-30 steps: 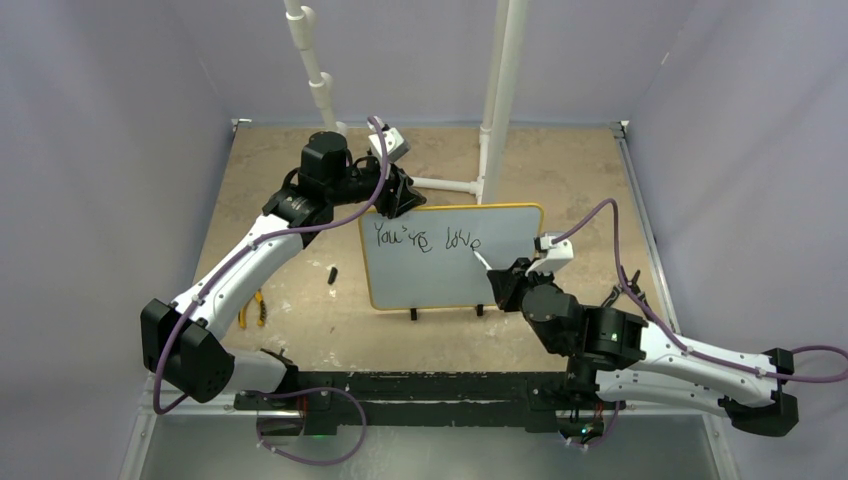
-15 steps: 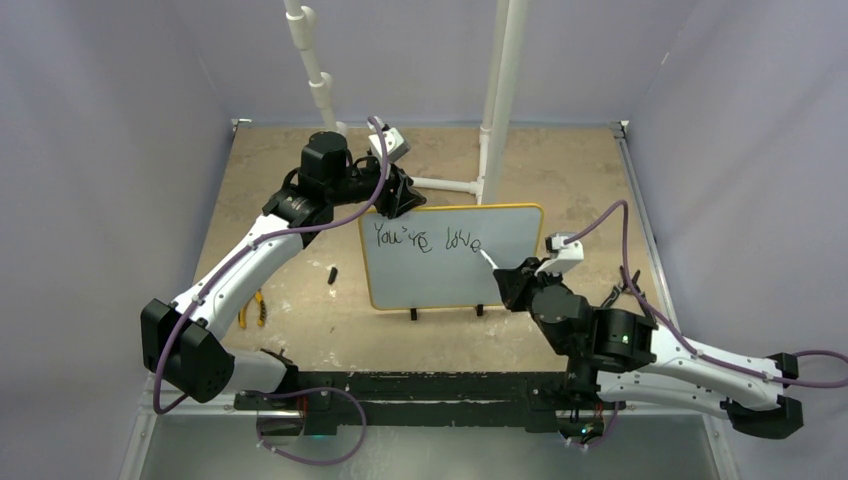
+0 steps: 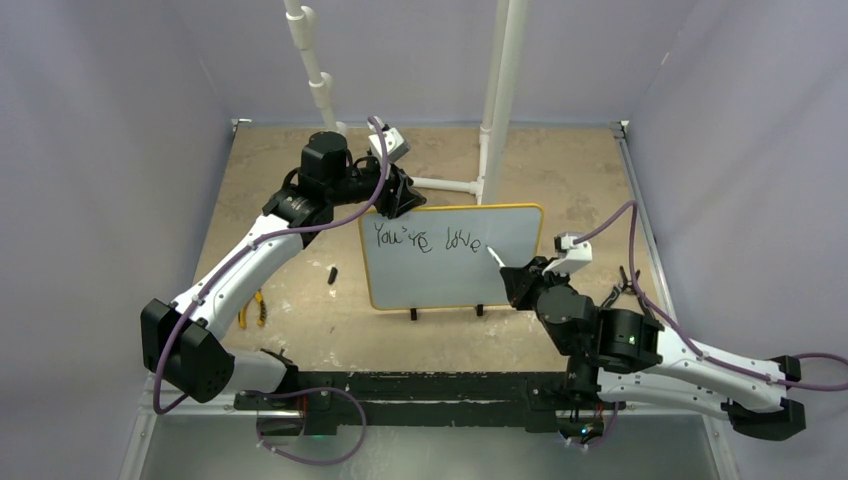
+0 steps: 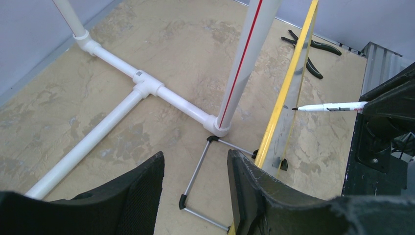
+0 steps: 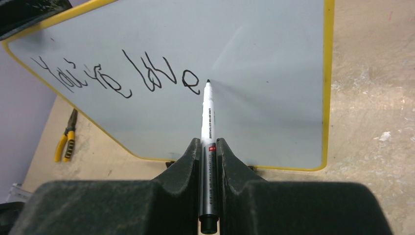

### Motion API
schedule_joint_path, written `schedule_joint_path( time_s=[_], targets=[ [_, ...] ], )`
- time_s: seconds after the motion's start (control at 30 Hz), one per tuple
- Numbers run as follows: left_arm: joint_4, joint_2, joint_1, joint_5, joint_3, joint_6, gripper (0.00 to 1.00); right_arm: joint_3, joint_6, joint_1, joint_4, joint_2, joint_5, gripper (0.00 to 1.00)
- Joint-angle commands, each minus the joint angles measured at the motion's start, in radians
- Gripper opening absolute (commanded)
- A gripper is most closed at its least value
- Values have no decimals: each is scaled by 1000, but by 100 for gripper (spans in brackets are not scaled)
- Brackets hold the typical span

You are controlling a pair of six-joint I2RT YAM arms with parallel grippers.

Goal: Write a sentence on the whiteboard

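Here, yellow-framed whiteboard (image 5: 274, 98), script (image 5: 117, 81) "You're love", right fingers (image 5: 186, 166) pinching marker (image 5: 208, 117), left fingers (image 4: 142, 196) spread.

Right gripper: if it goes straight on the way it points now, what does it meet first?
Its marker tip would likely meet the whiteboard, just right of the writing. The right gripper itself sits behind the marker; the gap is hard to judge.

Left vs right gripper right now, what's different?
The left gripper has its jaws apart, nothing between; the right gripper has them shut on a marker. The left one sits behind the whiteboard at its top left corner; the right one is in front, marker tip by the last letter of the writing. Both are black.
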Motion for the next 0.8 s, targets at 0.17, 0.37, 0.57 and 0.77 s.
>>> schedule_joint_path(
  time_s=[0.17, 0.37, 0.57, 0.77],
  targets=[
    [-1, -19, -5, 15, -8, 21, 50, 44, -14, -2, 18, 23, 71, 0],
    [-1, -19, -5, 16, -8, 22, 50, 45, -88, -2, 75, 50, 51, 0],
    [-2, -19, -5, 16, -7, 22, 50, 32, -39, -1, 38, 58, 12, 0],
    [0, -17, -5, 17, -8, 21, 50, 20, 5, -2, 6, 43, -14, 0]
  ],
)
